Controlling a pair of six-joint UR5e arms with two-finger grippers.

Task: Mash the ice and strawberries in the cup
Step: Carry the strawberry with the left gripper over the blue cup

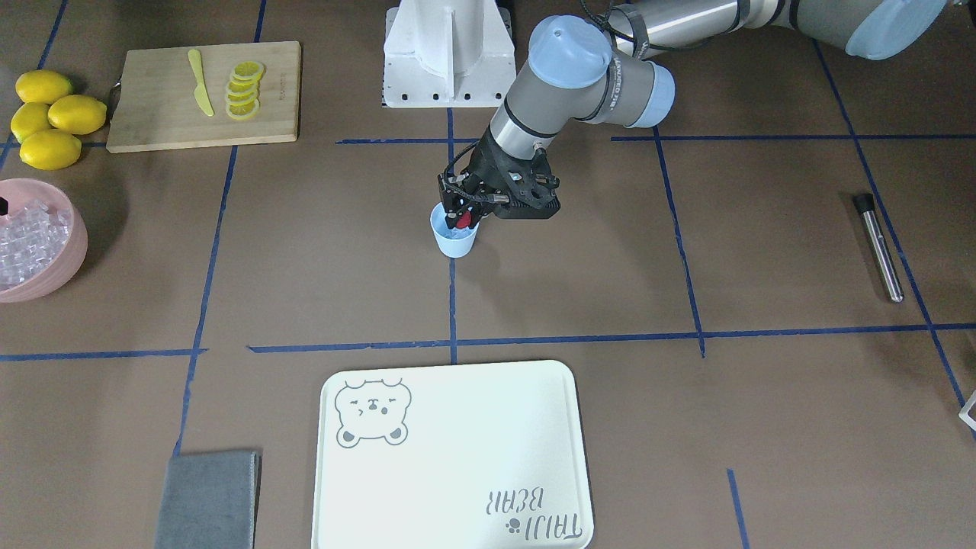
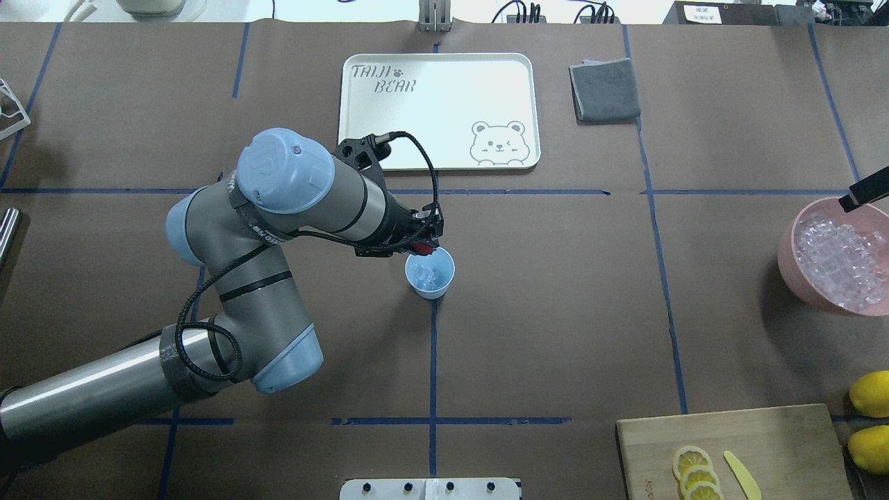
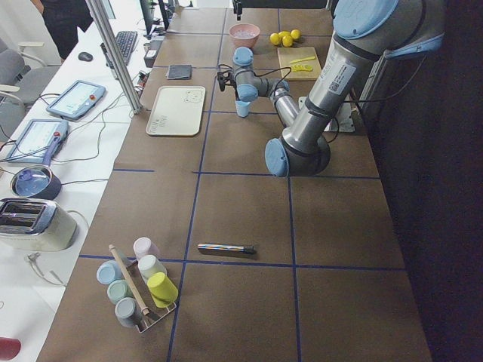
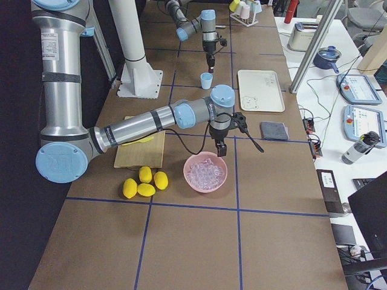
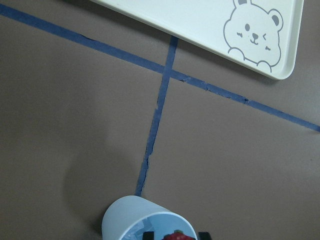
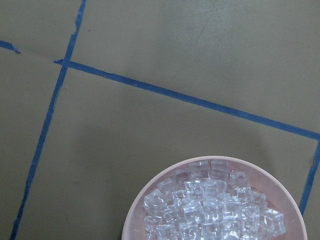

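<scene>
Left gripper (image 1: 464,216) hangs over the mouth of the light-blue cup (image 1: 454,242), fingers clenched on the strawberry (image 5: 175,236). The red berry sits between the two black fingertips, just above the rim. The cup stands upright mid-table on a blue tape line, with a few ice cubes (image 2: 431,277) inside. Right gripper (image 4: 217,147) is over the near rim of the pink bowl (image 2: 792,264), which is heaped with more ice cubes. Only a dark tip shows in the overhead view, so cannot tell if its fingers are released or clenched. Bear-print tray (image 1: 457,473) and gray cloth (image 1: 207,499) lie on the operators' side. Four lemons (image 1: 49,114) lie beside the cutting board (image 1: 152,114), which carries lemon slices (image 1: 244,90) and a yellow knife (image 1: 200,82). Metal rod (image 1: 881,248) lies well apart, on the left arm's side.
</scene>
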